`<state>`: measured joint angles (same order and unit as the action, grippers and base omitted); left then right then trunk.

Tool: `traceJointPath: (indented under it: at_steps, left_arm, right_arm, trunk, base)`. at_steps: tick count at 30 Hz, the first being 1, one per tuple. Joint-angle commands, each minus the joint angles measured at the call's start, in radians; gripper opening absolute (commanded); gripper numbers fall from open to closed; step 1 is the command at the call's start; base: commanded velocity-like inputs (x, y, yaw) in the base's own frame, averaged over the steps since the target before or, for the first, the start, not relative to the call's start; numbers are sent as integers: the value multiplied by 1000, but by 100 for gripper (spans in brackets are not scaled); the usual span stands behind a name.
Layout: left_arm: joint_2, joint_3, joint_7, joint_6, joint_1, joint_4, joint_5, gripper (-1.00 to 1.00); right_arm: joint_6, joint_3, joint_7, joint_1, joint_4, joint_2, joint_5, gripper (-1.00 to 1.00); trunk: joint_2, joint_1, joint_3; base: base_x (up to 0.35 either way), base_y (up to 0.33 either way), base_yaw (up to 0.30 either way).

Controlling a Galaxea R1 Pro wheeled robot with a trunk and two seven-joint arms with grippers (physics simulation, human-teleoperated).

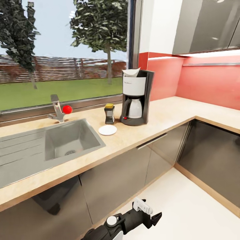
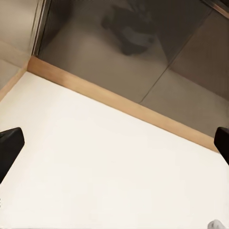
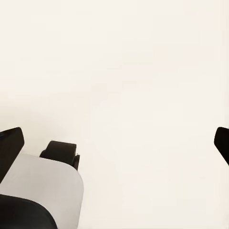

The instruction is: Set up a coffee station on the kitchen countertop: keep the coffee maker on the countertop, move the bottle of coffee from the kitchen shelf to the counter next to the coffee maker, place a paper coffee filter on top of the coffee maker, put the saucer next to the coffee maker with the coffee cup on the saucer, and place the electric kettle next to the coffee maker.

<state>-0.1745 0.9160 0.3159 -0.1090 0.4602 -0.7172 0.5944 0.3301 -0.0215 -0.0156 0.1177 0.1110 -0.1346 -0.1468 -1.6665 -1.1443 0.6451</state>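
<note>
Both pincers are hanging spread apart, gripping nothing: left, right. Mid-frame, I'm seeing the filter topping the maker, with bottle and saucer beside.

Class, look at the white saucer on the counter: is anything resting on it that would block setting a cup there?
Nothing visible does. The round white saucer lies bare on the beige countertop, beside the dark yellow-lidded coffee bottle.

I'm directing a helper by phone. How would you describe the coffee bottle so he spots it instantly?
Find the black-and-white coffee maker on the countertop by the window. Immediately sink-side of it stands the bottle of coffee: small and dark, with a yellow lid, behind the flat white saucer.
</note>
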Motion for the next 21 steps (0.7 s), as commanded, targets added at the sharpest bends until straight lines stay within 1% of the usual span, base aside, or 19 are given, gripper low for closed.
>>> traceJointPath:
  at_steps: [1,8,15,19,21]
  left_arm:
    - [0,4,2,-5,2,2,8,100]
    - [0,6,1,-5,2,22,8,100]
    - [0,7,-1,-5,2,24,8,100]
    - [0,6,-1,-5,2,25,8,100]
    - [0,1,-1,-5,2,25,8,100]
  right_arm:
    - [3,-1,-1,0,-1,0,-3,100]
    - [3,-3,-2,0,-1,0,-4,100]
    - [3,-3,-2,0,-1,0,-4,100]
    - [3,-4,-2,0,-1,0,-6,100]
    - [3,-4,-1,0,-1,0,-6,100]
  trunk:
    - [0,0,1]
    - [0,0,1]
    - [0,0,1]
    - [0,0,1]
    - [0,0,1]
  base:
    - [-157,-87,191]
    - [-70,-45,232]
    - [-192,-201,93]
    - [-168,-227,220]
    - [-71,-115,247]
